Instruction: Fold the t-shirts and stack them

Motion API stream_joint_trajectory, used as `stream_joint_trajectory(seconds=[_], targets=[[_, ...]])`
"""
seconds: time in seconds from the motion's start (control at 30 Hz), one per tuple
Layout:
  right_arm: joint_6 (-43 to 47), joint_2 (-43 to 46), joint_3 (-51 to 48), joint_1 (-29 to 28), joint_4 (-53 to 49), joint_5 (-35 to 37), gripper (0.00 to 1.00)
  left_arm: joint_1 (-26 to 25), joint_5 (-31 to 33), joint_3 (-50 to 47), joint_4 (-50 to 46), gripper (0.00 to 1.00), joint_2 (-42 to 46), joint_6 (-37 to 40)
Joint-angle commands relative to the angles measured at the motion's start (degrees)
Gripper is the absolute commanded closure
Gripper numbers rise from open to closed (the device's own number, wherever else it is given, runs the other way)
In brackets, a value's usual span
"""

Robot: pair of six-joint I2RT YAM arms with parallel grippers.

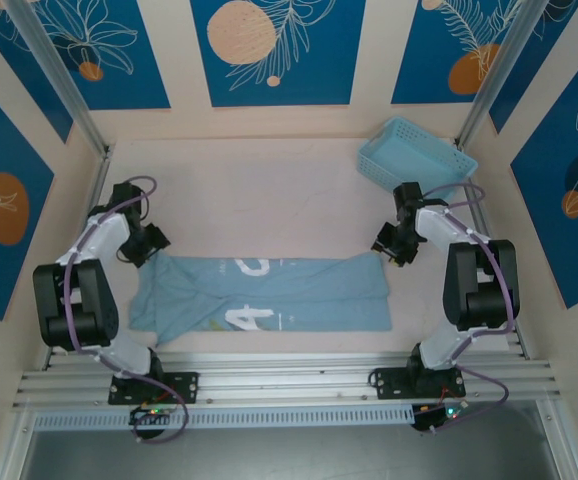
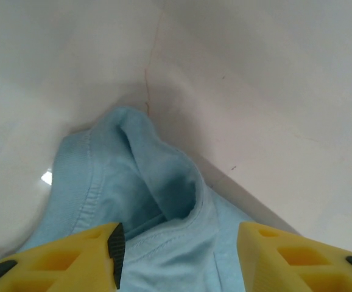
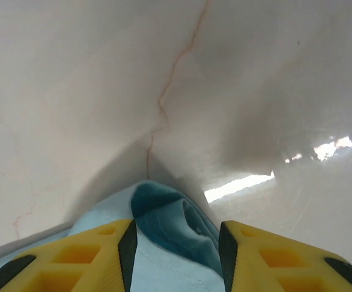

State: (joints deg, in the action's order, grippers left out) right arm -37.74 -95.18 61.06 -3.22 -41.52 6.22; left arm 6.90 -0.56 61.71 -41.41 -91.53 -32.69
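From above, a pale bench (image 1: 269, 190) sits among blue leaf-printed wall panels (image 1: 269, 50); the light sky-blue cloth t-shirt (image 1: 299, 295), its white lettering unreadable, lies stretched between the left claw (image 1: 154, 250) and the right claw (image 1: 387, 248). Left wrist: the yellow fingers (image 2: 72, 255) are released, well apart astride a raised fold. Right wrist: cloth bunches between the fingers (image 3: 273, 255), and I cannot tell whether they grip.

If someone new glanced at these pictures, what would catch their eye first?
The light blue t-shirt lies as a long strip across the near half of the table. The left pincer sits at its far left corner and the right pincer at its far right, cloth between each one's fingers. A light blue basket stands in the table's far right corner.
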Motion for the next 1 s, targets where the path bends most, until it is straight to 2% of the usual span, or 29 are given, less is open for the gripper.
stream_joint_trajectory(seconds=[0.0, 0.13, 0.33, 0.47, 0.57, 0.6, 0.67, 0.7, 0.77, 0.87, 0.97], targets=[[1.3, -1.1, 1.6, 0.1, 0.6, -3.3, 0.61, 0.5, -0.1, -0.6, 1.0, 0.51, -1.5, 3.6], [0.2, -1.4, 0.9, 0.1, 2.0, -4.4, 0.62, 0.5, -0.2, -1.9, 3.3, 0.51, -1.5, 4.3], [-1.3, -1.6, 0.3, -0.2, 1.3, -5.5, 0.69, 0.5, 0.0, -1.0, 3.4, 0.53, -3.2, 5.6], [-2.1, 0.0, -1.8, -0.4, 1.1, -5.7, 0.76, 0.5, 0.3, -1.1, 3.4, 0.61, -4.3, 6.1], [-2.7, 1.4, -2.6, -0.3, -1.7, -3.2, 0.87, 0.6, 1.9, -1.1, 2.8, 0.69, -4.5, 6.1], [-3.0, 2.3, -2.8, -0.4, -3.1, -1.9, 0.85, 0.6, 2.4, -1.1, 2.6, 0.7, -4.2, 6.0], [-4.1, 5.9, -3.9, -0.4, -6.4, 0.9, 0.7, 0.5, 2.5, -1.1, 2.2, 0.71, -3.2, 5.8], [-4.8, 8.0, -4.8, -0.3, -7.6, 1.4, 0.66, 0.5, 2.5, -1.1, 1.9, 0.7, -2.4, 5.6], [-7.0, 12.9, -7.6, -0.2, -9.8, 1.4, 0.65, 0.5, 3.0, -0.8, 0.6, 0.68, 0.2, 4.9], [-10.6, 18.4, -13.1, 0.0, -9.6, -3.9, 0.65, -0.4, 3.6, -0.7, -2.3, 0.58, 5.3, 3.1], [-14.6, 20.4, -17.5, 0.3, -8.0, -7.6, 0.65, -2.8, 2.6, -1.3, -5.3, 0.57, 9.2, 0.5]])
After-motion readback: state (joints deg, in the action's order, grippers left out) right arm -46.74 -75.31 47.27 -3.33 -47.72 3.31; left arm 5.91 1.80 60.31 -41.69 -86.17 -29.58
